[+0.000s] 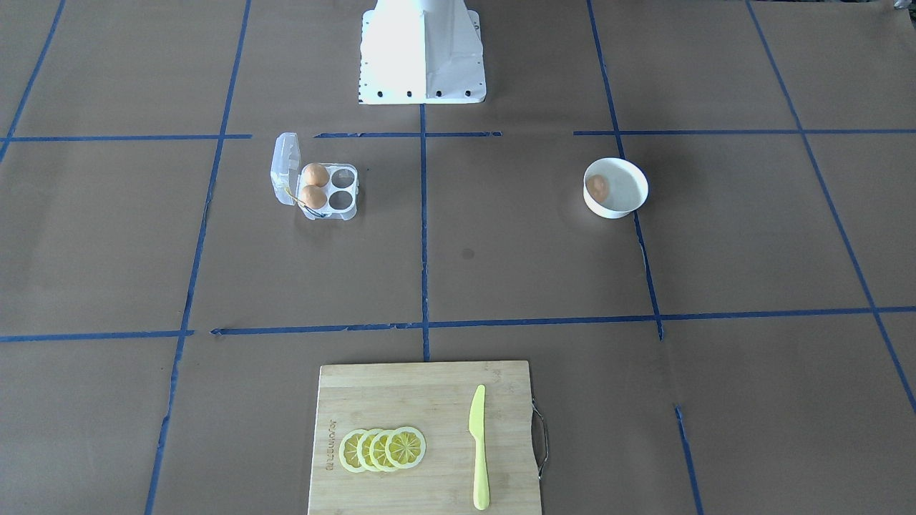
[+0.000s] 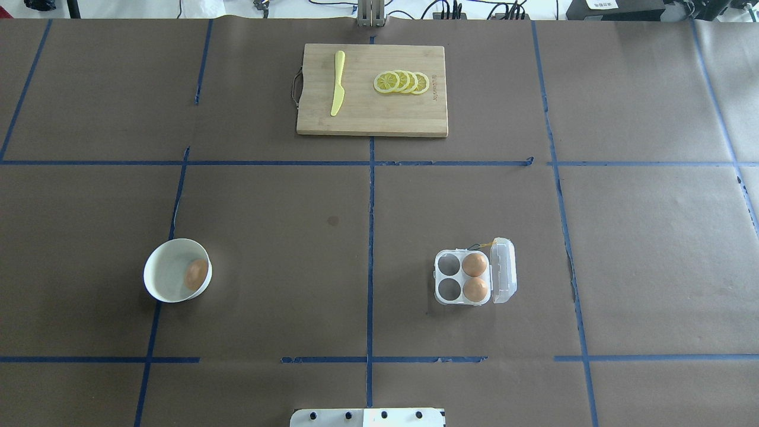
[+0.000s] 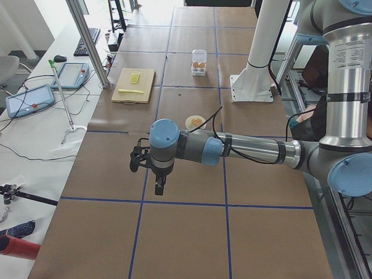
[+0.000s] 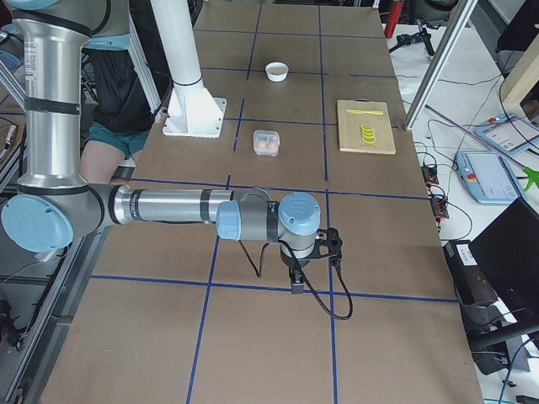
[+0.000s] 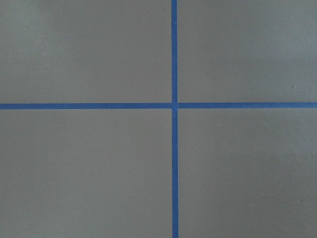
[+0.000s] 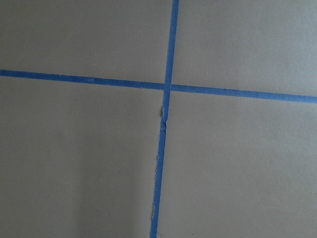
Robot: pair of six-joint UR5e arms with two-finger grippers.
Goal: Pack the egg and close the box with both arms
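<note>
The egg (image 2: pixel 196 274) lies in a round white bowl (image 2: pixel 160 284) on the robot's left side; it also shows in the front-facing view (image 1: pixel 597 187). The box (image 2: pixel 449 279) stands open on the robot's right side, lid (image 2: pixel 503 270) up, with two brown eggs in the cups next to the lid and two cups empty. It also shows in the front-facing view (image 1: pixel 343 189). My left gripper (image 3: pixel 146 165) and right gripper (image 4: pixel 313 252) show only in the side views, each above the table, toward its own end, well away from bowl and box. I cannot tell whether they are open or shut.
A wooden cutting board (image 2: pixel 367 118) with a yellow knife (image 2: pixel 338 89) and several lemon slices (image 2: pixel 402 82) lies at the far middle. The white pedestal (image 1: pixel 422 54) stands at the robot's edge. Blue tape lines grid the brown table.
</note>
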